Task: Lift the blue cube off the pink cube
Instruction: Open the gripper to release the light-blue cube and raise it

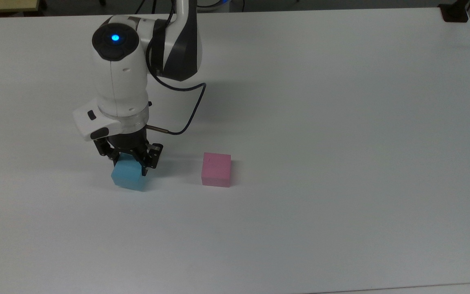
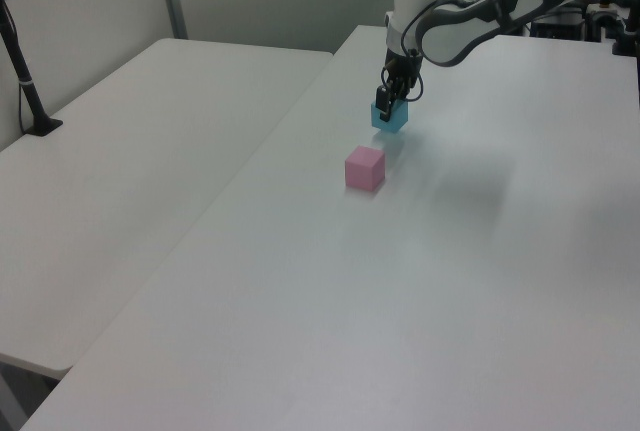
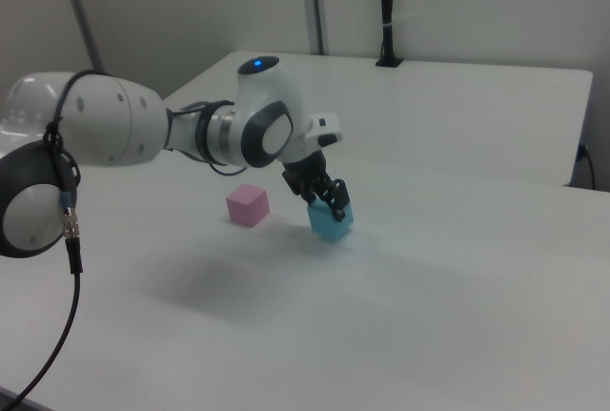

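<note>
The broad white matte table (image 1: 341,122) has wide bare surface around both cubes, and its edges lie well away from them. The white Franka arm's black two-finger gripper (image 1: 131,163) reaches down with its fingers closed on the small matte light-blue cube (image 1: 128,176). The small matte pink cube (image 1: 216,169) sits alone on the table, well apart toward the top view's right. The right view shows the blue cube (image 3: 331,221) tilted, at or just above the surface, with the pink cube (image 3: 248,205) on the right view's left. In the left view the blue cube (image 2: 389,117) lies beyond the pink cube (image 2: 365,167).
</note>
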{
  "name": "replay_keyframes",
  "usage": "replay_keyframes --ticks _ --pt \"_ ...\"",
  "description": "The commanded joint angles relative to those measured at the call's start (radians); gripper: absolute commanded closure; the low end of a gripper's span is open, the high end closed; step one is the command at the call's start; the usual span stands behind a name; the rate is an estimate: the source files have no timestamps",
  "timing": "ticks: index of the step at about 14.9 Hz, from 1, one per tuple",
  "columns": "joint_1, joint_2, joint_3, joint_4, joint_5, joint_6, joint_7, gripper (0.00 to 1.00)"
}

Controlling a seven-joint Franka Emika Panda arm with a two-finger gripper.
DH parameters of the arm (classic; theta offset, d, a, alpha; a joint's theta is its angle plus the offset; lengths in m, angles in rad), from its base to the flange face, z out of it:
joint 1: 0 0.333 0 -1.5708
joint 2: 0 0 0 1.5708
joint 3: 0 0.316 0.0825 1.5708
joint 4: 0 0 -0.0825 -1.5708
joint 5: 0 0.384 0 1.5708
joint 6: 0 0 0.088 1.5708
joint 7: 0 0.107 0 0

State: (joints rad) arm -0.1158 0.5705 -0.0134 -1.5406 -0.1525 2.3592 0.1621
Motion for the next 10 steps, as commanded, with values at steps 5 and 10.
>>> replay_keyframes --ticks 5,10 --pt "0.062 -0.119 0.012 -0.013 -0.021 -0.094 0.026 0.0" --pt "0.137 -0.342 0.015 -0.018 0.002 -0.45 0.076 0.0"
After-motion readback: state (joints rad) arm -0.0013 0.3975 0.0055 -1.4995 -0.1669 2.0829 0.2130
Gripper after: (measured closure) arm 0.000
